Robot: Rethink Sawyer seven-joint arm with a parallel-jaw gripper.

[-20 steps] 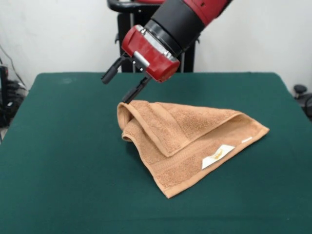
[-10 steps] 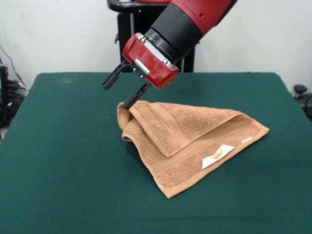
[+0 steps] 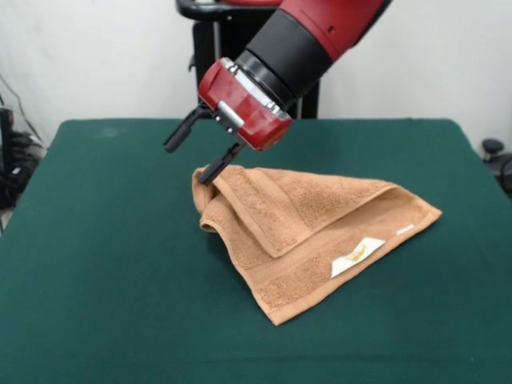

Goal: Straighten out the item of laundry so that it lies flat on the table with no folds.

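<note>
Since a second ago the red and black arm has eased a little downward, carrying its gripper (image 3: 190, 158) with fingers spread wide and holding nothing; the lower fingertip now hovers above the raised corner at the towel's upper left. The green table (image 3: 96, 256) is unchanged. The orange-brown towel (image 3: 312, 232) has not moved, lying right of centre, folded into a triangle, white label (image 3: 358, 256) up. A grasp looks imminent; unfolding has not begun.

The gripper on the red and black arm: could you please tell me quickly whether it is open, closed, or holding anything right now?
Gripper: open, fingers spread, holding nothing; one fingertip hovers above the raised corner of the folded orange-brown terry towel.
</note>
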